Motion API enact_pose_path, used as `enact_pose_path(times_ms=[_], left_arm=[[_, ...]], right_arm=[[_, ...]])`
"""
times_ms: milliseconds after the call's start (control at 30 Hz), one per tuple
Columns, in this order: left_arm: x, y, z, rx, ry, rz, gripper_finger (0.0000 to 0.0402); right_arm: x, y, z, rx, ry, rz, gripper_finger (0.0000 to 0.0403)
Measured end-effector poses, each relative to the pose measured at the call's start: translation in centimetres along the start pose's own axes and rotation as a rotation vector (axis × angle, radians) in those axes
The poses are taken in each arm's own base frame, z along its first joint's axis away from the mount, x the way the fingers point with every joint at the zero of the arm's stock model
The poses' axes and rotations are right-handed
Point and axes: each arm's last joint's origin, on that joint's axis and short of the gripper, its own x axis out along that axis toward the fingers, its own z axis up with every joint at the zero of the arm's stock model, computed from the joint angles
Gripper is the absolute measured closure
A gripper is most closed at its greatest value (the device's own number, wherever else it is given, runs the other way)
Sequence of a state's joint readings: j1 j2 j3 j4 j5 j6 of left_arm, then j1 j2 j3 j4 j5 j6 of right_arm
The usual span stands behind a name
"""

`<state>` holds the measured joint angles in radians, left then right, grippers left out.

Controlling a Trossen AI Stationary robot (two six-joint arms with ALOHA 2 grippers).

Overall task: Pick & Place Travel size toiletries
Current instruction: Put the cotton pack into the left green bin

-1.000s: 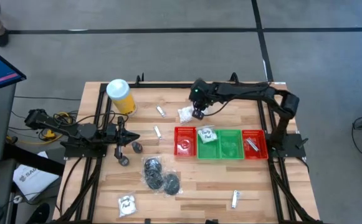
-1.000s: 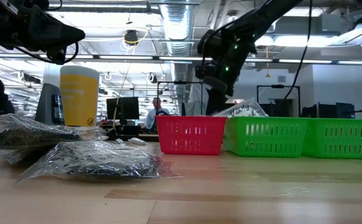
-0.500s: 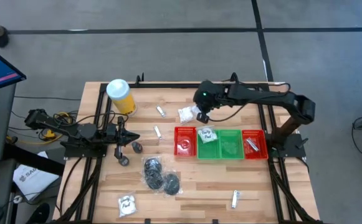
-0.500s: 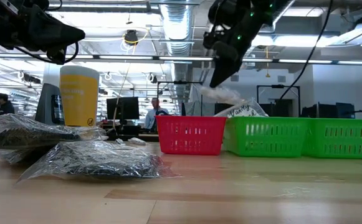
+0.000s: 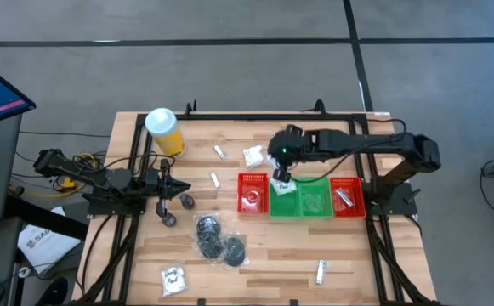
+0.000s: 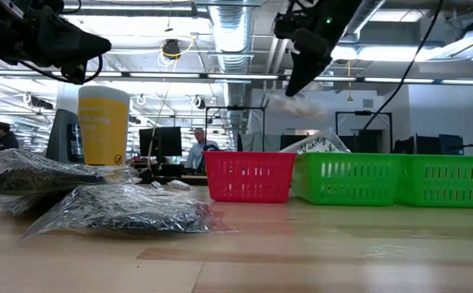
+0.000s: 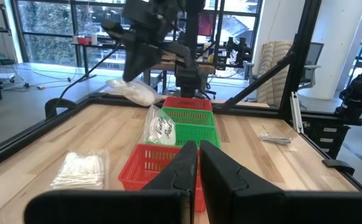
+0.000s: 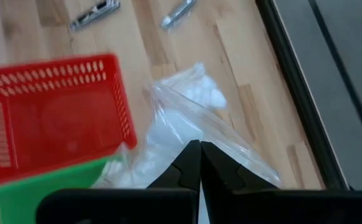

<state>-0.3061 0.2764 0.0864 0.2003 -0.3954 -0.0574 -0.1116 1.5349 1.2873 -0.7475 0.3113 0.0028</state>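
Open board at lower right of high view, one tube point(image 5: 320, 272) there. Trays point(image 5: 300, 196) block centre; bags point(image 5: 215, 239) lower centre; cylinder point(image 5: 164, 131) upper left.

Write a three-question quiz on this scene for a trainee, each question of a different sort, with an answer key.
1. True or false: the right gripper is shut on a clear bag of white pieces, held in the air.
2. Multiple choice: the left gripper is (A) shut and empty near the table's left side, (B) holding the yellow cylinder, (C) over the green tray.
3. Fill in: the sachet already in a tray lies in the ____ tray.

Key: 1 true; 2 A; 3 green.
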Motion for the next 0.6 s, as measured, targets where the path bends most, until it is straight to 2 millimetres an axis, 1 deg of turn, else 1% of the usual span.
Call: enact_pose_path(times_ms=[167,300,467,600], left_arm=[[0.0,0.0,0.0,0.000,0.000,0.000,0.0389],[0.0,0.0,0.0,0.000,0.000,0.000,0.0389],[0.0,0.0,0.0,0.000,0.000,0.000,0.0389],[0.0,0.0,0.0,-0.003,0.000,-0.001,0.0389]], right_arm=[[-0.8,2.2,-0.3,-0.041,0.005,-0.017,0.0403],[-1.5,3.6,-0.6,-0.037,0.005,-0.017,0.0403],[-2.1,4.9,-1.2,-0.051,0.020,-0.071,0.0403],[-2.3,5.4,-1.5,-0.065,0.032,-0.078,0.0403]])
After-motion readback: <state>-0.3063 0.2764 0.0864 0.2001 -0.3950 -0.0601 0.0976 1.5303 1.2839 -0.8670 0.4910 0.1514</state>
